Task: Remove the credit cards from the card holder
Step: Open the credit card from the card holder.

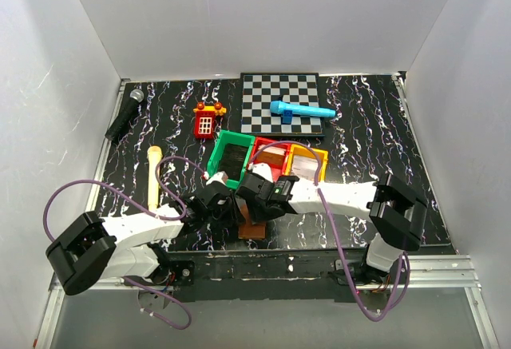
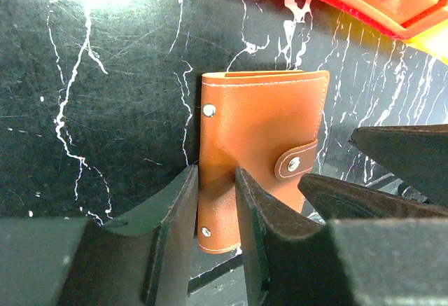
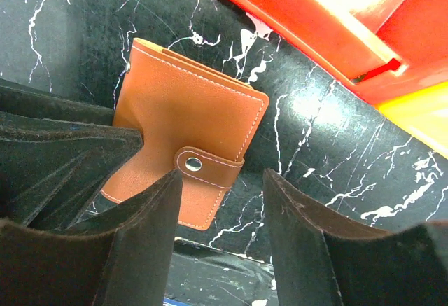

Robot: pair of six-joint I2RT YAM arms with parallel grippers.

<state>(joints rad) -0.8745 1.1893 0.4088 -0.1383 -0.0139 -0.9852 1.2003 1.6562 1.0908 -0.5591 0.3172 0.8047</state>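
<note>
The task is sitting at its very start. The holder [image 3: 189, 110] is lying closed on the counter [image 1: 359, 149], close to the near edge and just in front of the red bin [image 1: 267, 156]. Its strap [image 3: 210, 168] is wrapping round the open side and its snap [image 3: 194, 164] is looking fastened. No cards are showing anywhere, so by my reading they are all waiting inside. What is left is nearly everything: popping the snap, folding the holder open, and drawing each card out of its pocket.

Both arms are meeting over the holder.

The left tool [image 2: 215, 176] is standing with its fingers [image 2: 175, 215] only narrowly parted. A strip of the holder along its spine side is sitting between them, one finger against the outer edge and the other pressing on the brown face. It is looking like a pinch that is steadying the holder, though how firmly it is biting I cannot tell.

The right tool [image 3: 222, 180] is hanging well open and holding nothing. Its gap is lining up with the strap end and the bare counter beside it. One finger is overlapping the holder's lower corner in the right wrist view, but whether it is touching I cannot tell.
</note>
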